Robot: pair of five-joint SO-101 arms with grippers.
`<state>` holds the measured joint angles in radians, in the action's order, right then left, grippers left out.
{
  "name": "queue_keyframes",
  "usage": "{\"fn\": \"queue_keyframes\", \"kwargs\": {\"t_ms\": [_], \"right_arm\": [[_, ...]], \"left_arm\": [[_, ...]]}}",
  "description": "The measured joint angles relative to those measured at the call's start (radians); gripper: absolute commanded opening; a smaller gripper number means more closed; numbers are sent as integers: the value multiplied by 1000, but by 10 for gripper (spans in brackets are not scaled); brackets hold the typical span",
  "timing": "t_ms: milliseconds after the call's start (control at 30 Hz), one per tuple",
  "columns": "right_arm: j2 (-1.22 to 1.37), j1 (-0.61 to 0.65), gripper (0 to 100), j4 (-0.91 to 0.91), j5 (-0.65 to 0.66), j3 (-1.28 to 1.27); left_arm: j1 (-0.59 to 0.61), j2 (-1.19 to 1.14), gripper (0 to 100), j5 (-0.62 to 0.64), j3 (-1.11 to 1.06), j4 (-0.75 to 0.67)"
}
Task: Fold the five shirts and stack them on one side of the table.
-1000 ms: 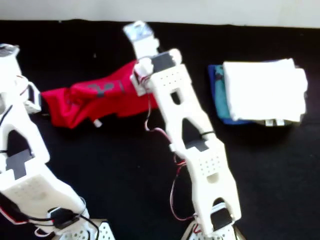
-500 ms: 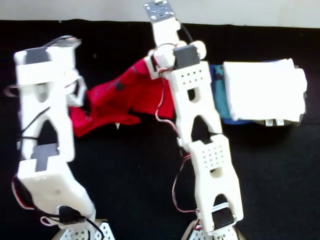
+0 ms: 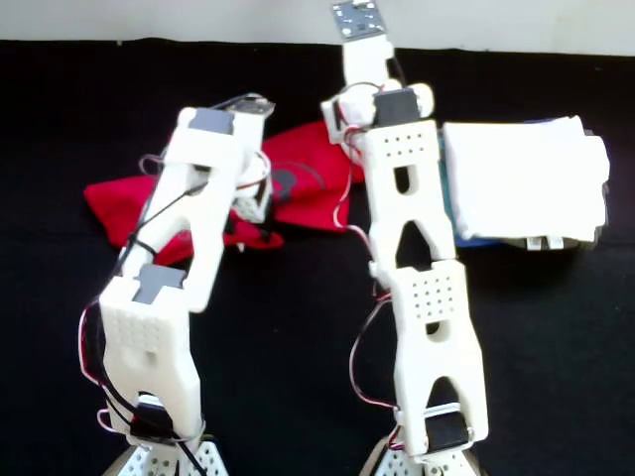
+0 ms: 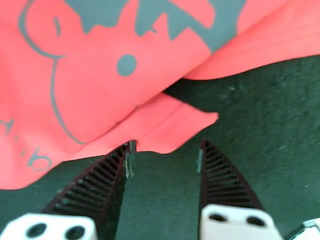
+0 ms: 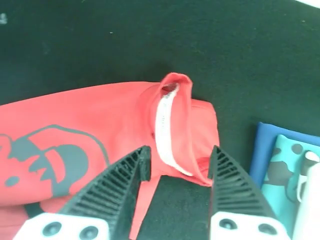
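A red shirt with a grey print lies crumpled across the back middle of the black table. In the left wrist view my left gripper is open just above the table, its tips at a loose edge of the red shirt, holding nothing. My right gripper is open too, hovering over the shirt's collar and its white label at the end nearest the stack. At the right stands a stack of folded shirts with a white shirt on top and a blue one peeking out below.
Both arms stretch from the near edge to the back middle of the table. The black tabletop runs wide between and in front of them. Blue and teal folded shirts lie close beside the right gripper. A pale wall borders the far edge.
The left arm has swung from the far left to over the red shirt. The right arm has moved right towards the stack, and the shirt has shifted right and spread out.
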<state>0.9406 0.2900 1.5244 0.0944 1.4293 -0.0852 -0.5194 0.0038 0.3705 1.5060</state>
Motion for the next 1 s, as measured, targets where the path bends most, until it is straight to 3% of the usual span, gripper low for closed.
{"fn": "queue_keyframes", "kwargs": {"t_ms": [200,533,600,700,867,1000], "right_arm": [[0,-6,162,28,0,0],[0,-6,162,107,0,0],[0,-6,162,135,0,5],[2,-6,162,189,0,68],[0,-6,162,226,0,199],[0,-6,162,230,0,215]], "left_arm": [[-38,-25,207,86,0,-91],[-28,-180,200,91,14,-123],[-8,-183,153,91,14,-123],[21,-183,0,71,14,-121],[61,-184,8,44,31,-75],[130,-155,8,26,71,54]]}}
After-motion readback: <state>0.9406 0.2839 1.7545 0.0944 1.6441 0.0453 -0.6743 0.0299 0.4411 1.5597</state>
